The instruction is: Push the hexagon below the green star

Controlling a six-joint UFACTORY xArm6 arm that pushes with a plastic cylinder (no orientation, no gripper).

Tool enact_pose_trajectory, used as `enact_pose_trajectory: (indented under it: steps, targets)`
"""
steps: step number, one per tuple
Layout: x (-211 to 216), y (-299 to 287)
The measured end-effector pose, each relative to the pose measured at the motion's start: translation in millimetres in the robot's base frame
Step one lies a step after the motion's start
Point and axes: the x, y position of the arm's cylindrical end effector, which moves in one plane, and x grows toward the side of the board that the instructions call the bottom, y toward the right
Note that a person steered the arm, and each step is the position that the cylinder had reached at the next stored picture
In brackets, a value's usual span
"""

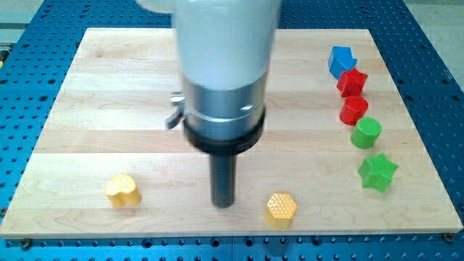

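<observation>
Camera view: my tip [222,204], no jaws and holding nothing, sits just left of yellow hexagon [281,209].

Yellow hexagon [281,209]: flat on counter [109,87], near view's bottom edge. Green star [378,172]: flat, up and right of it, well apart.
</observation>
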Motion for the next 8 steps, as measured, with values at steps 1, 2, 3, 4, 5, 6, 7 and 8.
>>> enact_pose_trajectory:
  steps: [1, 2, 3, 4, 5, 6, 7, 8]
  targets:
    - [20.4, 46.7]
    - [20.8, 129.6]
    - [20.8, 157.9]
    - [21.1, 157.9]
    - [21.2, 169.2]
    - [21.2, 192.5]
    - [21.4, 185.0]
    - [26.3, 95.0]
